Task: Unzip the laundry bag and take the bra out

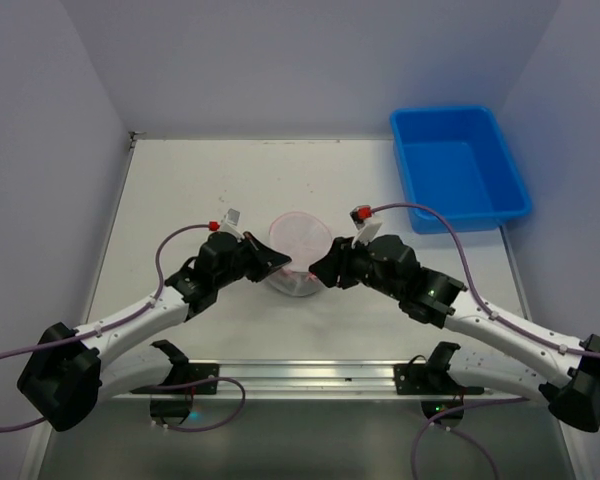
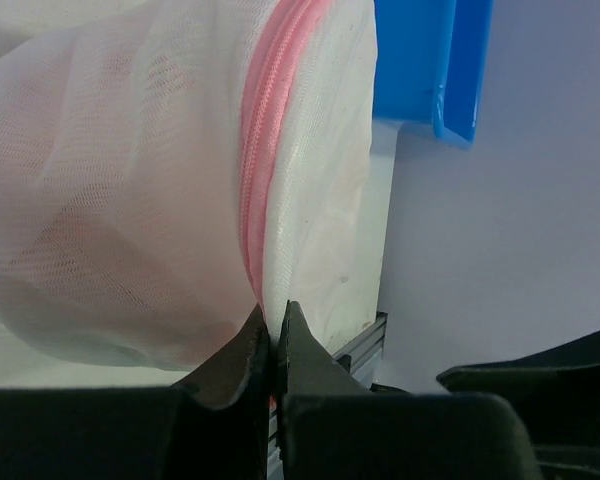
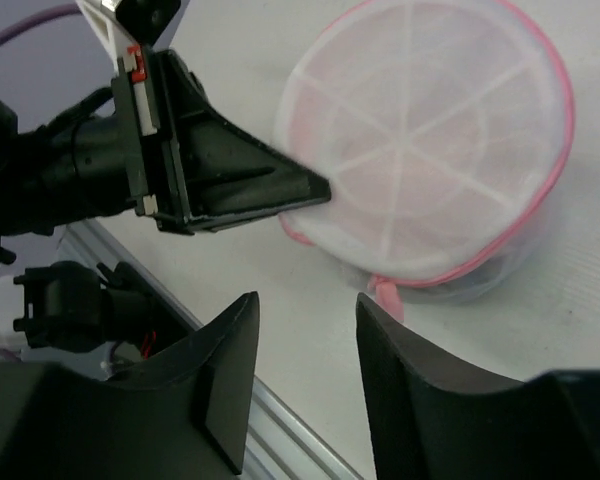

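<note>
The laundry bag (image 1: 298, 243) is a round white mesh pouch with pink zipper trim, lying at the table's middle. My left gripper (image 1: 282, 263) is shut on the bag's pink rim at its left side; the left wrist view shows the fingertips (image 2: 255, 335) pinched on the zipper trim (image 2: 265, 170). My right gripper (image 1: 316, 272) is open and empty just right of the bag. In the right wrist view (image 3: 305, 300) its jaws stand apart near a pink zipper tab (image 3: 388, 296). The bra shows only as a faint pink tint through the mesh (image 2: 75, 235).
A blue plastic bin (image 1: 458, 165) stands at the back right of the table, also at the top of the left wrist view (image 2: 430, 60). A metal rail (image 1: 300, 375) runs along the near table edge between the arm bases.
</note>
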Controlling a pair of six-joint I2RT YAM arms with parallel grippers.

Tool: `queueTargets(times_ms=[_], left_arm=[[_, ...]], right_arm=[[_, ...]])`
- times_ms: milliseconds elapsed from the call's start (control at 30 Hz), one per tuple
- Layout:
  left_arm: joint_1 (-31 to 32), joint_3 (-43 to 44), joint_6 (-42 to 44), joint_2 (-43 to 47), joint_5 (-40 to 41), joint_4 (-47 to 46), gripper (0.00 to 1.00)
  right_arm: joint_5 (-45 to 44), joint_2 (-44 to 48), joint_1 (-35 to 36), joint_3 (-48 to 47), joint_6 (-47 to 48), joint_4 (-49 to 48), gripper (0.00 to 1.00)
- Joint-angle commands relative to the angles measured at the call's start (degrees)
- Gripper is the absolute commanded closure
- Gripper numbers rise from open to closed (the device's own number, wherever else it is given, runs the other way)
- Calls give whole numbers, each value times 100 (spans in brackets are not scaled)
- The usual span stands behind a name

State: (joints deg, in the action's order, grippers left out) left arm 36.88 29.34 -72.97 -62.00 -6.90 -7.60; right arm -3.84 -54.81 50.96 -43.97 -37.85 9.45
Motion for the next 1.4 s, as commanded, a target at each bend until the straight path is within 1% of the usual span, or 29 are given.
queueTargets(times_ms=[0, 33, 167, 267, 400, 600, 733, 833, 967, 1100, 1200, 1233, 1300, 1333, 1367], left_arm=[[29, 247, -147, 12, 162, 12, 100], [38, 247, -147, 21, 162, 30, 100], [38, 239, -174, 65, 206, 56, 100], [30, 239, -200, 109, 206, 83, 100], [38, 238, -218, 162, 232, 100, 100], [30, 212, -226, 179, 197, 100, 100], [38, 195, -227, 188, 162, 65, 100], [38, 195, -218, 205, 154, 65, 100], [38, 168, -226, 206, 136, 48, 100], [38, 168, -226, 214, 110, 39, 100], [38, 168, -192, 267, 136, 56, 100], [38, 168, -183, 276, 145, 83, 100], [29, 186, -95, 276, 162, 153, 100], [29, 203, 27, 285, 232, 257, 100], [12, 256, 124, 276, 285, 337, 100]], right_arm=[[-337, -153, 308, 125, 111, -118, 56], [-337, -231, 466, 142, 76, -189, 57], [-162, -898, 634, 143, -29, -470, 62], [-170, -1128, 643, 213, -143, -655, 62], [-476, -1453, 643, 248, -284, -778, 63], [-697, -1542, 643, 512, -408, -1190, 64], [-873, -1612, 643, 538, -434, -1367, 69], [-900, -1621, 643, 582, -434, -1534, 70], [-952, -1691, 652, 574, -382, -1683, 67], [-1084, -1797, 652, 494, -355, -1666, 67], [-1172, -1832, 652, 459, -338, -1605, 73], [-1207, -1832, 643, 459, -329, -1570, 81], [-1277, -1771, 643, 477, -320, -1404, 91], [-1365, -1727, 652, 494, -320, -1324, 98], [-1418, -1665, 652, 538, -268, -1149, 100]])
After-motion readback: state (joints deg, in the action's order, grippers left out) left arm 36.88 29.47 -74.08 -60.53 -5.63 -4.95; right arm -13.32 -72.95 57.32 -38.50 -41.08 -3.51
